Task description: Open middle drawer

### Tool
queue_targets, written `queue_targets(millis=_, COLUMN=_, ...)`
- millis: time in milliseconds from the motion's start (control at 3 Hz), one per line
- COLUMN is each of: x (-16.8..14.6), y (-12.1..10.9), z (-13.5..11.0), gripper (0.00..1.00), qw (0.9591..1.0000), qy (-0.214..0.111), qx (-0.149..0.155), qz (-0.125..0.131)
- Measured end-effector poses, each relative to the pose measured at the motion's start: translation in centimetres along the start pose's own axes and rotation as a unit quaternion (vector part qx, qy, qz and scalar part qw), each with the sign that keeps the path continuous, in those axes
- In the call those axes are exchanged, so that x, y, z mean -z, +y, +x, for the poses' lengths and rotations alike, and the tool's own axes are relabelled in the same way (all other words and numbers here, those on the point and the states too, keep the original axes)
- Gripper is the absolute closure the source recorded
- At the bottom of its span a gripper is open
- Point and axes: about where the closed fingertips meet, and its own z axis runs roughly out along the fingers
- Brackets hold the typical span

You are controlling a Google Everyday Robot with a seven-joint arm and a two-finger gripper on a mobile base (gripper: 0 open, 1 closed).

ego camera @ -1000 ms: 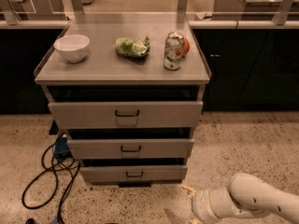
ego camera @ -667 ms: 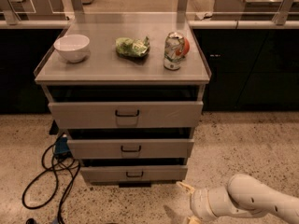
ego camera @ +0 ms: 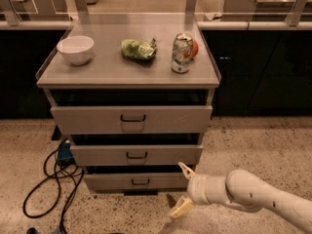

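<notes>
The grey cabinet has three drawer fronts. The middle drawer [ego camera: 165,155] is the medium-height front, with a small black loop handle [ego camera: 137,155], and a dark gap runs above it. My gripper [ego camera: 181,189] is open and empty. It sits low on the right, just in front of the lowest drawer's right end. Its upper finger [ego camera: 185,169] is just below the middle drawer's right corner, and its lower finger [ego camera: 179,209] is near the floor. The gripper is to the right of the handle and below it, apart from it.
The top drawer [ego camera: 131,119] has a recessed plate under its handle, and the slim bottom drawer [ego camera: 122,181] is lowest. On the cabinet top stand a white bowl [ego camera: 75,49], a green bag [ego camera: 138,48] and a can [ego camera: 182,53]. Black cables [ego camera: 46,179] lie on the floor at the left.
My gripper and arm have moved to the left, closer to the drawer fronts. The drawers and the things on top have not moved.
</notes>
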Motion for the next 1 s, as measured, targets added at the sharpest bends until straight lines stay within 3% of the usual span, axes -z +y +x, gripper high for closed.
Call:
queue_targets(millis=333, x=-0.7, y=-4.6, z=-1.6, gripper=0.00, qw=0.9989, qy=0.013, qx=-0.007, qz=0.044)
queue_targets(millis=667, x=-1.9, y=-8.9, z=-2.5, gripper=0.00, qw=0.9968, qy=0.057, qx=-0.028, qz=0.049)
queue_targets(millis=1000, x=-4.0, y=-8.6, z=-2.6, gripper=0.00, qw=0.9966, qy=0.072, qx=-0.027, qz=0.030)
